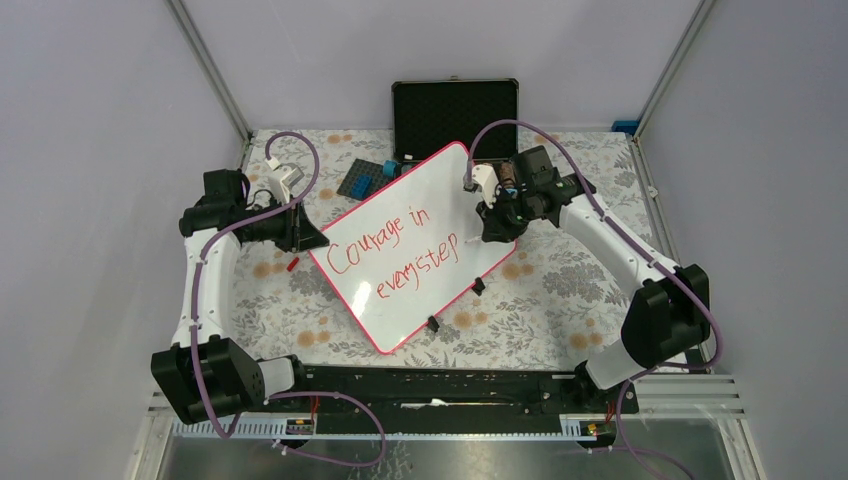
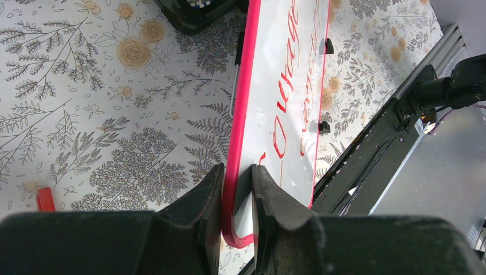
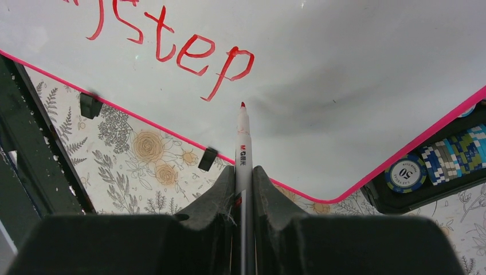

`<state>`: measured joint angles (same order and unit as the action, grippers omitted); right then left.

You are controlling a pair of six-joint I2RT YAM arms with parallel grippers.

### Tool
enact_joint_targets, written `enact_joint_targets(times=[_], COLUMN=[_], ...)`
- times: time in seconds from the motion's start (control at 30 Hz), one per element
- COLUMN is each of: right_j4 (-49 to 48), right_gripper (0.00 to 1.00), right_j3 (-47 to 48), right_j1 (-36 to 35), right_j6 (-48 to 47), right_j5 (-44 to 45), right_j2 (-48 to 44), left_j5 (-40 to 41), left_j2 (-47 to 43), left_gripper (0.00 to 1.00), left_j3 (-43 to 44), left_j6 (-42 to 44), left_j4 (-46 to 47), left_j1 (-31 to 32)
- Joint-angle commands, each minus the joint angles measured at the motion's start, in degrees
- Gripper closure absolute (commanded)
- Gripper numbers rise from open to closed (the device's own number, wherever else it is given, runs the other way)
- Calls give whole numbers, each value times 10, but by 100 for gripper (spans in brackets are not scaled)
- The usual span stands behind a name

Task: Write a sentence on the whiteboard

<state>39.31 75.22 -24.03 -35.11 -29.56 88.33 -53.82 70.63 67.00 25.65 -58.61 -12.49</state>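
Observation:
The whiteboard [image 1: 425,195], white with a pink-red frame, lies slanted across the middle of the floral table. The sentence [image 1: 390,252] is in red, in two lines, reading "Courage in every step". My left gripper [image 1: 315,238] is shut on the board's left corner; in the left wrist view its jaws [image 2: 238,177] pinch the pink frame of the whiteboard [image 2: 269,86]. My right gripper [image 3: 243,172] is shut on a white marker [image 3: 243,137]. The marker's red tip sits just below and right of the "p" of "step" [image 3: 195,54]. Whether the tip touches the whiteboard [image 3: 355,69] I cannot tell.
An open black case [image 1: 455,110] stands behind the board. A tray of poker chips [image 3: 441,163] lies by the board's far corner. A red marker cap [image 1: 292,265] lies on the cloth near the left gripper. Two black clips [image 1: 478,286] sit on the board's near edge.

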Motion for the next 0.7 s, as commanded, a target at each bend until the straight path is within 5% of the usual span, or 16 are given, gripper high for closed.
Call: enact_joint_targets(times=[0.0, 0.67], right_j4=[-16, -31], right_gripper=[100, 100], right_j3=[10, -29], right_j1=[1, 1], right_j6=[-5, -16], right_j5=[-4, 23], right_j2=[15, 18], left_j5=[21, 21], left_j2=[5, 5], left_gripper=[94, 93], left_j3=[-4, -5], left_j6=[25, 25], left_j4=[13, 13], left_j1=[5, 5])
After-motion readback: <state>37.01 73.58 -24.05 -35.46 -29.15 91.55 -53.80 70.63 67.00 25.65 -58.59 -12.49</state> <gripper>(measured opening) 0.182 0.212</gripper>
